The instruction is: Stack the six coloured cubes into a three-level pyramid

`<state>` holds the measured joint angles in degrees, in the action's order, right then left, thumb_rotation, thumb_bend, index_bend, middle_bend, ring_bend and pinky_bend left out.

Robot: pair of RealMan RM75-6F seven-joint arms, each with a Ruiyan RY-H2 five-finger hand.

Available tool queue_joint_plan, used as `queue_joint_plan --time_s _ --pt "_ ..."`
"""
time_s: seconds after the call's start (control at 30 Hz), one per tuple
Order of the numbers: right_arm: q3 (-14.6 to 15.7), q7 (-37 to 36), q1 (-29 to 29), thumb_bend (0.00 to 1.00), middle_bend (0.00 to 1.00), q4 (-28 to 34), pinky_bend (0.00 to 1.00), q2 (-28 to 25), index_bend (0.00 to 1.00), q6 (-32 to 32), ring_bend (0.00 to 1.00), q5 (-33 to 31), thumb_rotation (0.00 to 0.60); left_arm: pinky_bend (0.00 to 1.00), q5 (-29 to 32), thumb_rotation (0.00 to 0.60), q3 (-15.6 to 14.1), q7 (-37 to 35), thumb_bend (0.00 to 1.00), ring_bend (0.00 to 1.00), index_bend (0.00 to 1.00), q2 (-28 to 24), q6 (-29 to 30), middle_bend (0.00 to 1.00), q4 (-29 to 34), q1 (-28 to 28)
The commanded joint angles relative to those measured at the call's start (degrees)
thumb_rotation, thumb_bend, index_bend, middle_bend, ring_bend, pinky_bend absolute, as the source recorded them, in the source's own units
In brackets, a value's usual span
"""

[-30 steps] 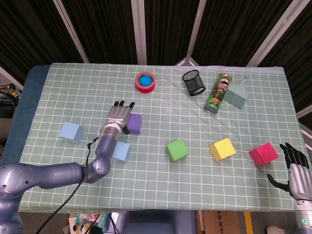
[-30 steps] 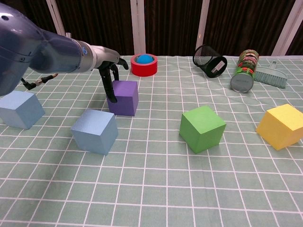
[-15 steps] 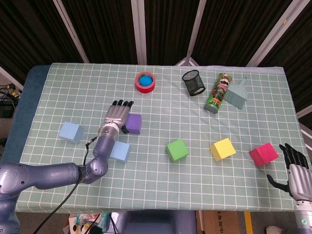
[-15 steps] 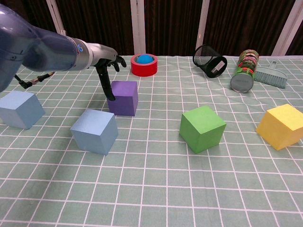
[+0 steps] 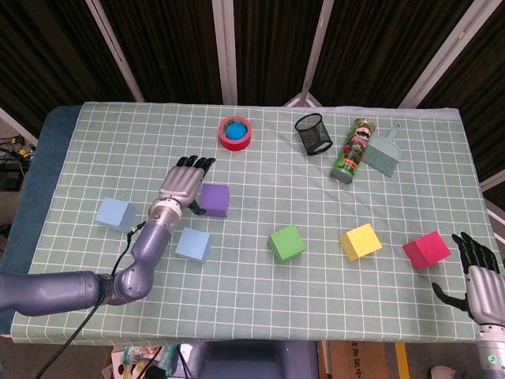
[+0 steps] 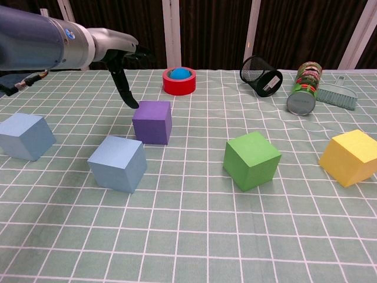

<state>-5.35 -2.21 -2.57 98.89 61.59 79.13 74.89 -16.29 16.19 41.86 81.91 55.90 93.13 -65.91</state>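
A purple cube (image 5: 215, 200) (image 6: 152, 122) stands left of centre. Two light blue cubes (image 5: 115, 214) (image 5: 193, 245) lie to its left and front, also seen in the chest view (image 6: 25, 136) (image 6: 118, 163). The green cube (image 5: 286, 243) (image 6: 251, 160), yellow cube (image 5: 360, 241) (image 6: 353, 157) and red cube (image 5: 427, 249) sit in a row to the right. My left hand (image 5: 183, 181) (image 6: 121, 59) hovers open above and just left of the purple cube, holding nothing. My right hand (image 5: 477, 270) is open at the table's right front corner, close to the red cube.
At the back stand a red tape roll (image 5: 235, 132) (image 6: 179, 81) with a blue ball inside, a black mesh cup (image 5: 314, 133) (image 6: 261, 75) on its side, a green can (image 5: 353, 149) (image 6: 304, 87) and a small brush (image 5: 383, 150) (image 6: 337, 95).
My left hand has lifted off the purple cube's left side and drawn up. The cubes and my right hand have not moved.
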Motion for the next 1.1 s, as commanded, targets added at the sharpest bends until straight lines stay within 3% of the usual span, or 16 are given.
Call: queue_joint_plan --time_s 0.03,0.3,0.47,0.63,1.1 --pt "-0.1 0.0 0.0 0.27 0.0 -0.1 0.0 0.0 0.0 0.0 0.0 -0.1 0.6 0.0 -5.3 0.6 -1.4 -3.1 0.12 0.0 0.0 -4.2 1.0 0.08 5.8 3.3" --pt "-0.2 0.5 -0.2 0.27 0.0 -0.2 0.0 0.4 0.0 0.1 0.0 -0.2 0.6 0.0 -14.9 0.6 -5.7 -6.5 0.12 0.0 0.0 -12.0 2.1 0.14 17.7 8.9" --pt "-0.2 0.9 -0.1 0.27 0.0 -0.2 0.0 0.5 0.0 0.4 0.0 0.0 0.6 0.0 -19.0 0.6 -8.6 -7.3 0.12 0.0 0.0 -13.8 2.2 0.2 21.6 10.9" --pt "-0.2 1.1 0.0 0.27 0.0 -0.2 0.0 0.6 0.0 0.7 0.0 0.0 0.6 0.0 -21.9 0.6 -10.7 -7.6 0.12 0.0 0.0 -13.9 2.3 0.24 22.9 12.0" --pt "-0.1 0.9 -0.1 0.27 0.0 -0.2 0.0 0.5 0.0 0.4 0.0 0.2 0.6 0.0 -27.0 0.6 -14.2 -6.5 0.12 0.0 0.0 -10.3 2.4 0.21 20.3 13.0"
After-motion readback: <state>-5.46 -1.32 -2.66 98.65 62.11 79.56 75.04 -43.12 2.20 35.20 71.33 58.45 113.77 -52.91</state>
